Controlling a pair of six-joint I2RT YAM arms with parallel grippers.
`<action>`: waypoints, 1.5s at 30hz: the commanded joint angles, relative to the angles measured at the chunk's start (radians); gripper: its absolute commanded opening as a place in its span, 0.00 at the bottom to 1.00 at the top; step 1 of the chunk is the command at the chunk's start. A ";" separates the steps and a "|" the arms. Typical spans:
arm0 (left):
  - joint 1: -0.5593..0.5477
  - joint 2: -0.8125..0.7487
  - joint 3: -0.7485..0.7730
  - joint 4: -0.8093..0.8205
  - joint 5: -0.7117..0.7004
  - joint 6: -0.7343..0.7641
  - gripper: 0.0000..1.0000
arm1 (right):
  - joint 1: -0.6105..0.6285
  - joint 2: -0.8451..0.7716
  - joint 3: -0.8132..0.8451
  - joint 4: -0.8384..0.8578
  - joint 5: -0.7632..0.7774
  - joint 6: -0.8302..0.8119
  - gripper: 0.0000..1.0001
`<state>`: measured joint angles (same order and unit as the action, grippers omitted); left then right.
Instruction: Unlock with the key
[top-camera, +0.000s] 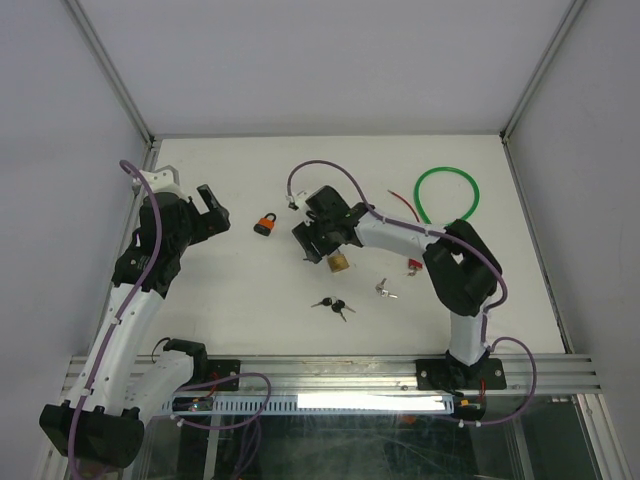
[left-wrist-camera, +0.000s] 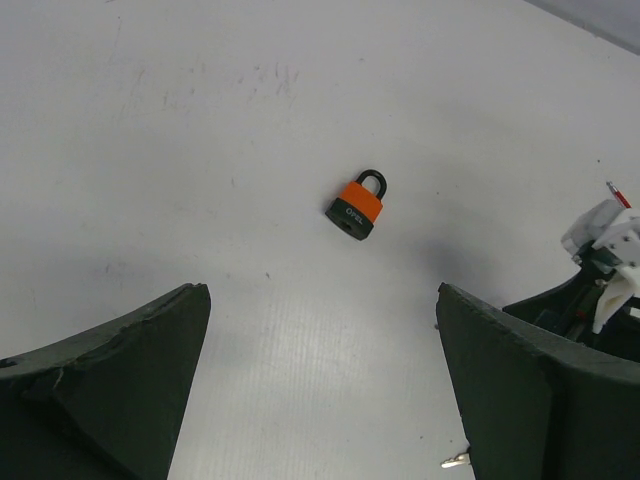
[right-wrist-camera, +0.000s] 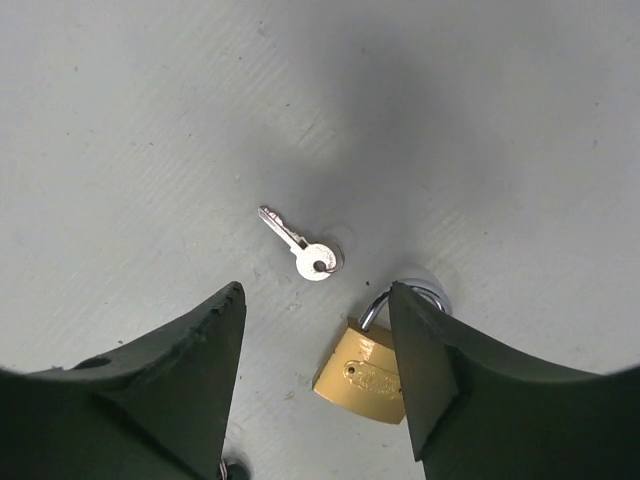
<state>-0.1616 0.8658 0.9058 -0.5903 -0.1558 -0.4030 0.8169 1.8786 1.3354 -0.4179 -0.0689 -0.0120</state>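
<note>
Right wrist view looks straight down between the fingers of the right gripper (right-wrist-camera: 318, 300), which stand apart with nothing between them: open and empty. On the table (right-wrist-camera: 140, 120) below lie a small silver key (right-wrist-camera: 303, 246) and, just beside it, a brass padlock (right-wrist-camera: 365, 372) lying flat, its shackle (right-wrist-camera: 405, 298) partly hidden behind one finger (so I cannot tell for certain whether it is latched). Key and padlock are near each other but apart; the key is in no keyhole and in no grip. In the top external view the right arm hangs over this pair at mid-table, while the left gripper (left-wrist-camera: 322, 290) hovers to the left, jaws spread wide and holding nothing, facing an orange padlock (left-wrist-camera: 357, 206) that looks closed. A bunch of black keys (top-camera: 333, 304) and another silver key (top-camera: 386, 290) lie nearer the arm bases, untouched. By my reading the task is at its very beginning: no key picked up, no lock steadied, nothing inserted or turned. What is left is to take a key by its bow, hold a padlock firm, line the blade up with the keyway, push it in and turn until the shackle pops. Which key fits which lock the pictures do not say.
</note>
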 joint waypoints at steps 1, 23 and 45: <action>0.014 0.002 -0.001 0.056 0.015 0.016 0.99 | 0.004 0.059 0.088 -0.036 -0.062 -0.080 0.59; 0.023 0.010 -0.001 0.060 0.048 0.014 0.99 | 0.033 0.134 0.083 -0.074 0.025 -0.077 0.19; 0.022 0.038 -0.113 0.184 0.485 -0.259 0.99 | 0.033 -0.283 -0.248 0.312 -0.026 0.262 0.00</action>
<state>-0.1486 0.9112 0.8303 -0.5140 0.2001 -0.5774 0.8436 1.7199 1.1389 -0.2790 -0.0868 0.1459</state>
